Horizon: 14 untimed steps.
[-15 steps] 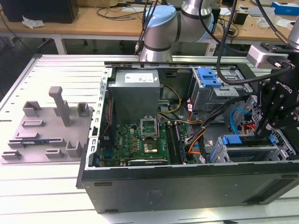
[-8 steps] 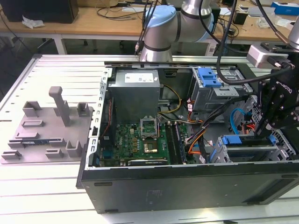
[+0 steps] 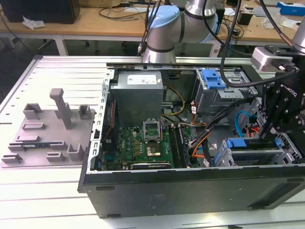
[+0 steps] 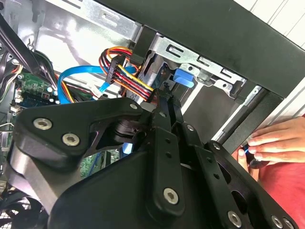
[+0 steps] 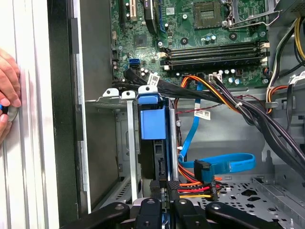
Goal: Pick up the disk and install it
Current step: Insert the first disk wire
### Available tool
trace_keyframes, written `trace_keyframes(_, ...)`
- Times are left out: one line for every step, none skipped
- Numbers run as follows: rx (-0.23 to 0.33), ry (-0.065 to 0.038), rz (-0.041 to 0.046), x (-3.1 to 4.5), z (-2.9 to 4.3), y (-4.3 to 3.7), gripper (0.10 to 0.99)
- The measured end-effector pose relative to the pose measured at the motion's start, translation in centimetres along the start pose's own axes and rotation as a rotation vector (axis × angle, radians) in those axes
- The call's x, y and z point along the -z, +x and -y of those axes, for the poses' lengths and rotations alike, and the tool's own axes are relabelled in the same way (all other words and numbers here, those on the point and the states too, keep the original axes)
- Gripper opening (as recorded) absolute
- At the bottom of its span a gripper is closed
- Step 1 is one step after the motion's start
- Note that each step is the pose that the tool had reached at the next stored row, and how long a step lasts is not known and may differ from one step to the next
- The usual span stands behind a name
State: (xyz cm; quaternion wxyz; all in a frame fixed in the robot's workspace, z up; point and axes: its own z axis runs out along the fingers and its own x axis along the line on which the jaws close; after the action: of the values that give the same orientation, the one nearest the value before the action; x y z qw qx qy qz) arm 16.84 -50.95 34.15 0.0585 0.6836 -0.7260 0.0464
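Standing on edge inside the drive cage point(image 5: 107, 101), the disk point(image 5: 152, 121) lies between the cage's silver walls, its blue bracket showing at the end of the cage nearest the motherboard point(image 5: 190, 43). The gripper point(image 5: 165, 187) is at the opposite end of the cage. Its two black fingers are drawn close together and pinched on the disk's near edge, where a strip of blue shows between them. In the exterior view the gripper hangs right over the cage. Just beside the cage, on the side toward the case's open floor, a bundle of orange, red and yellow wires point(image 5: 195, 187) runs close by the fingertips, and a flat blue cable point(image 5: 228, 164) loops near it. Outside the cage, past the black case wall point(image 5: 59, 119), a person's hand point(image 5: 7, 102) rests on the pale ribbed table point(image 5: 33, 143). Well apart from the cage, a grey power-supply box point(image 3: 138, 93) sits in the case corner farthest from it.
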Motion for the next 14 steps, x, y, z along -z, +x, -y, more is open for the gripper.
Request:
trace_keyframes(0.0, 0.0, -0.0001, -0.03, 0.0, 0.01, 0.165)
trace_keyframes(0.0, 0.0, -0.0001, -0.07, 0.01, 0.02, 0.165)
trace_keyframes(0.0, 0.0, 0.0, -0.14, 0.01, 0.04, 0.165)
trace_keyframes(0.0, 0.0, 0.0002, -0.19, 0.02, 0.06, 0.165)
trace_keyframes(0.0, 0.0, 0.0002, -0.19, 0.02, 0.06, 0.165)
trace_keyframes(0.0, 0.0, 0.0003, -0.2, 0.02, 0.06, 0.165)
trace_keyframes(0.0, 0.0, 0.0003, -0.2, 0.02, 0.06, 0.165)
trace_keyframes(0.0, 0.0, 0.0004, -0.18, 0.02, 0.07, 0.165)
trace_keyframes(0.0, 0.0, 0.0009, -0.14, 0.02, 0.07, 0.165)
trace_keyframes(0.0, 0.0, 0.0013, 0.05, 0.02, 0.1, 0.165)
trace_keyframes(0.0, 0.0, 0.0005, 0.15, 0.02, 0.12, 0.165)
trace_keyframes(0.0, 0.0, 0.0007, 0.17, 0.02, 0.12, 0.165)
trace_keyframes(0.0, 0.0, 0.0008, 0.19, 0.02, 0.12, 0.165)
trace_keyframes(0.0, 0.0, 0.0004, 0.21, 0.02, 0.13, 0.165)
